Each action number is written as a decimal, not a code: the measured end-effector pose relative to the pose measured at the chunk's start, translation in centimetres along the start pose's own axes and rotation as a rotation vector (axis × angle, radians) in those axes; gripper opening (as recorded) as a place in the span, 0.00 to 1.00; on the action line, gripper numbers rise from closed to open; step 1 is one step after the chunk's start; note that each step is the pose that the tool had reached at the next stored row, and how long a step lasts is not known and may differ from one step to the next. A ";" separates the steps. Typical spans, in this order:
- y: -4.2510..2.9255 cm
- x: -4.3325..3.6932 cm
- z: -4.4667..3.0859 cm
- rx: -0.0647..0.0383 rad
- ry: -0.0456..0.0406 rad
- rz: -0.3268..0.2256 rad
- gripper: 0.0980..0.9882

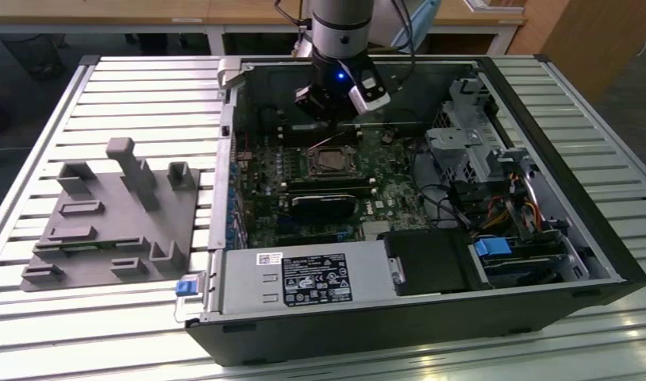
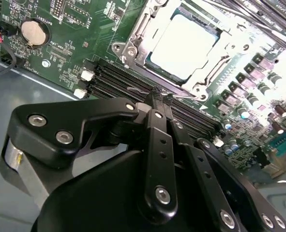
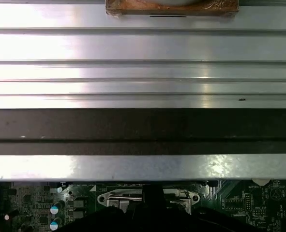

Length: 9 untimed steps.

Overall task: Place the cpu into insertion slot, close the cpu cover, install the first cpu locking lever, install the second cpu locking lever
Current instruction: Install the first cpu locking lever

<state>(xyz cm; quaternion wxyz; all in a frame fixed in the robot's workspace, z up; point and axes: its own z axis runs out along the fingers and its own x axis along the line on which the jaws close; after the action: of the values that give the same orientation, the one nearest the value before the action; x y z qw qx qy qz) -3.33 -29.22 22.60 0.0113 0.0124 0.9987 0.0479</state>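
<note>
Gripper (image 1: 334, 117) poised over the far edge of the CPU socket inside the open computer case (image 1: 609, 238).

In the exterior view the arm reaches down into the case, which lies on a slatted metal counter (image 1: 143, 87), with a grey plastic fixture (image 1: 111, 218) well apart at the exterior view's left. The cpu (image 2: 184, 46) sits in the insertion slot (image 1: 331, 162) amid the green motherboard (image 2: 75, 48), its pale top showing through the cut-out of the cpu cover (image 2: 138, 29), which lies flat over it. In the second wrist view the jaws are drawn together to a narrow tip, just beside the socket frame's edge, over the black memory slots (image 2: 118, 79); whether they pinch a thin lever there I cannot tell.
</note>
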 end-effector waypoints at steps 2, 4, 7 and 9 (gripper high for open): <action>0.04 -0.11 0.15 0.000 0.0000 0.000 0.03; 0.08 -0.22 0.27 0.000 0.0000 0.000 0.03; 0.14 -0.38 0.47 0.000 -0.0001 0.000 0.03; 0.17 -0.53 0.62 0.000 0.0000 0.000 0.03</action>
<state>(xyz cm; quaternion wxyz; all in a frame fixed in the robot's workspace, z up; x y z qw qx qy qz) -2.79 -29.01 22.01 0.0112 0.0124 0.9987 0.0478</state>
